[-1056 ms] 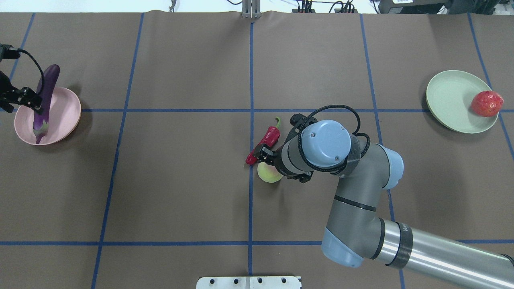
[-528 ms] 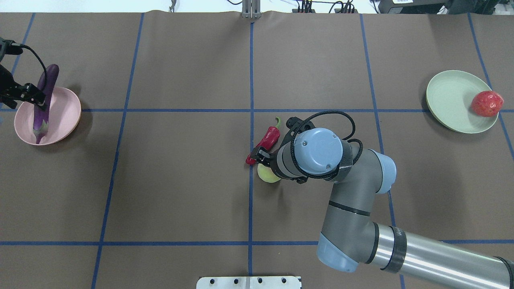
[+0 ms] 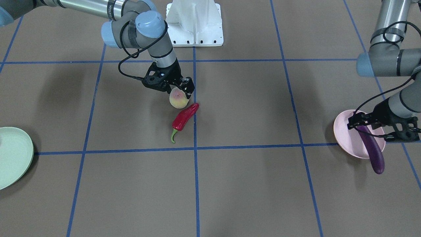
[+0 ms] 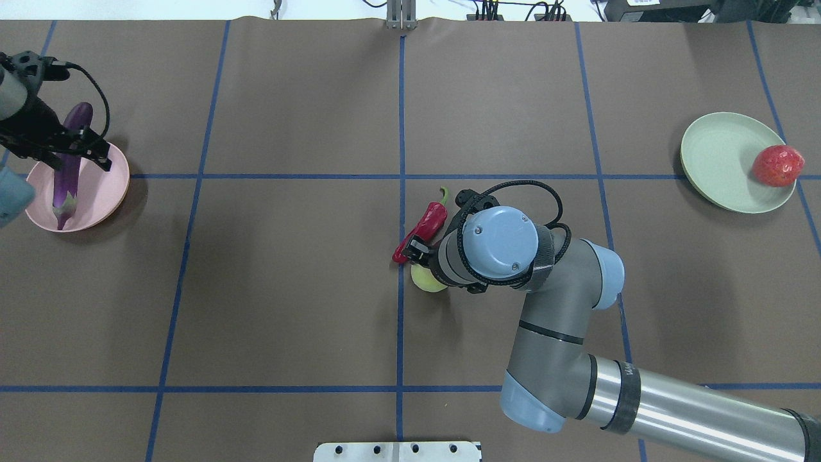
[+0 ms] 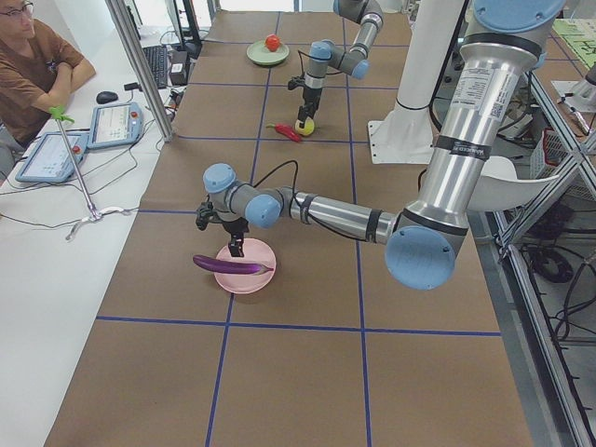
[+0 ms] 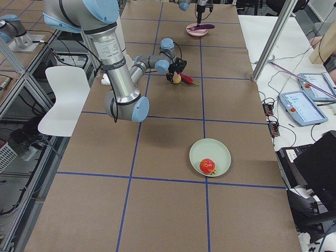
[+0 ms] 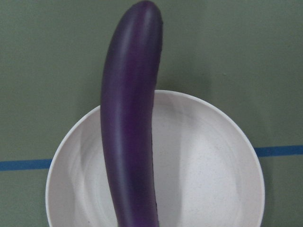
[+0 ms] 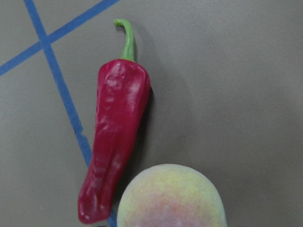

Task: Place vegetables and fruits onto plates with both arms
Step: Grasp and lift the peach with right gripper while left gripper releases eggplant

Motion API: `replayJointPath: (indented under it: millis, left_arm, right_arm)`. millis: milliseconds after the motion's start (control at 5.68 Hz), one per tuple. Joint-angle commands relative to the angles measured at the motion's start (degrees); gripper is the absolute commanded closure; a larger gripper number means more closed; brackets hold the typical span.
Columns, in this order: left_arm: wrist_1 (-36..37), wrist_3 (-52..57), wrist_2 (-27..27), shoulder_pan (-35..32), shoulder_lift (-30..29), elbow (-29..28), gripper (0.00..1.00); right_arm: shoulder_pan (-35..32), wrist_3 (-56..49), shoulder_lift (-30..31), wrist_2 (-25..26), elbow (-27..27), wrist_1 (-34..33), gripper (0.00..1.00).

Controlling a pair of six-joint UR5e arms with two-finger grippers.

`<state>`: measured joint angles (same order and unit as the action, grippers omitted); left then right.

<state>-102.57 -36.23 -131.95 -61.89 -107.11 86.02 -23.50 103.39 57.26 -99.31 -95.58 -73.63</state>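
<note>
**Eggplant plated on the left, peach bracketed at the centre**

Close to the tabletop's (image 4: 288, 289) left edge, toward the far side, sits the pink plate (image 4: 106, 186). The eggplant (image 4: 67, 173) lies across it. Its capped end rests inside the plate, and its rounded tip juts past the rim toward the far edge. The left gripper (image 4: 59, 151) hangs just above the eggplant with its jaws parted, one on each side of the purple body and not pinching it.

At the middle of the tabletop, the right arm (image 4: 551, 308) reaches in from the near right corner. The right gripper (image 3: 180, 89) points down over the peach (image 3: 178, 99), which sits on the brown surface. Its jaws are spread around the upper part of the fruit. The chili pepper (image 3: 185, 117) lies flat just beside the peach, on the side toward the far edge. Its pointed end is next to the fruit and its green stem curls away toward the far edge.

Near the right edge, toward the far side, stands the green plate (image 4: 718, 154). The pomegranate (image 4: 777, 165) rests on it, by the part of the rim closest to the right edge.
</note>
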Motion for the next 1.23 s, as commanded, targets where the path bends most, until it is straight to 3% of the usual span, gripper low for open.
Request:
replayJointPath:
  millis: [0,176,352,528,880,1056]
  left_arm:
    - [0.01,-15.19,0.38,9.11,-7.97,3.19,0.04]
    - [0.18,-21.98,2.56,14.29,-13.60,2.58,0.04]
    - [0.27,-25.87,5.80,18.17,-19.22,0.31,0.04]
    - [0.01,-26.87,6.26,20.56,-25.80,-6.15,0.05]
    - [-0.52,-26.79,9.06,25.31,-32.01,-9.99,0.06]
    - [-0.70,-26.44,14.91,28.99,-34.11,-10.52,0.06]
  right_arm:
    - [-0.05,0.67,-0.22,-0.71,-1.18,0.06,1.00]
    - [-5.18,0.15,0.30,-6.80,-4.84,-0.81,1.00]
    - [-15.59,-2.38,1.79,-19.22,-5.49,-0.73,1.00]
    - [-23.87,-11.11,4.67,-25.87,-5.32,-0.90,1.00]
    - [-35.33,-25.46,6.55,-26.81,-2.52,-7.27,1.00]
    - [-39.65,-32.40,6.90,-26.21,-0.16,-11.15,1.00]
